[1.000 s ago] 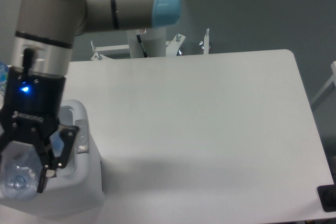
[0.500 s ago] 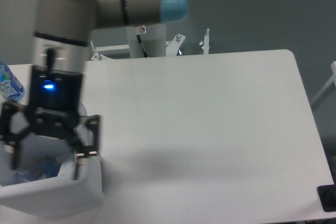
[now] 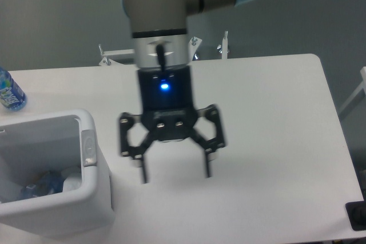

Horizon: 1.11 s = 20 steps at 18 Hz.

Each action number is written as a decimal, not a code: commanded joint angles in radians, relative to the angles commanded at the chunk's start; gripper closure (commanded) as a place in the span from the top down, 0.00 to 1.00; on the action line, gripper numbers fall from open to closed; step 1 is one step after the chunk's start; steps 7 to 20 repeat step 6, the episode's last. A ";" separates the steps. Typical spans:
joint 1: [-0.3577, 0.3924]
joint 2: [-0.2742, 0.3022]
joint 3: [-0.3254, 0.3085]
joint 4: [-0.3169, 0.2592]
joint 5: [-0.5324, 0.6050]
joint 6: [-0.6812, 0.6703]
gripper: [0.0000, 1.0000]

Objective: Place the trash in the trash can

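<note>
With the black two-finger gripper (image 3: 174, 174) spread wide and empty over the white table (image 3: 274, 141), the crushed bluish bottle (image 3: 43, 186) and white napkin (image 3: 71, 182) lie inside the white rectangular plastic bin (image 3: 91, 198); a careless sweep leftward could knock the bin.

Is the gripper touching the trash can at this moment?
Apart. The fixed camera view shows the gripper, open and empty, over the table, with bare tabletop between its nearer finger and the trash can.

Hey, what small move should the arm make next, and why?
Probably just lift away and stop. The gripper is open and empty over the bare table, and the crushed bottle and napkin already lie inside the trash can.
</note>
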<state>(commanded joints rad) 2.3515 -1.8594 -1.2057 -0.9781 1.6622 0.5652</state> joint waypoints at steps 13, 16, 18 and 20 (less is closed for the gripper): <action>0.052 0.054 -0.023 -0.169 0.033 0.231 1.00; 0.052 0.054 -0.023 -0.169 0.033 0.231 1.00; 0.052 0.054 -0.023 -0.169 0.033 0.231 1.00; 0.052 0.054 -0.023 -0.169 0.033 0.231 1.00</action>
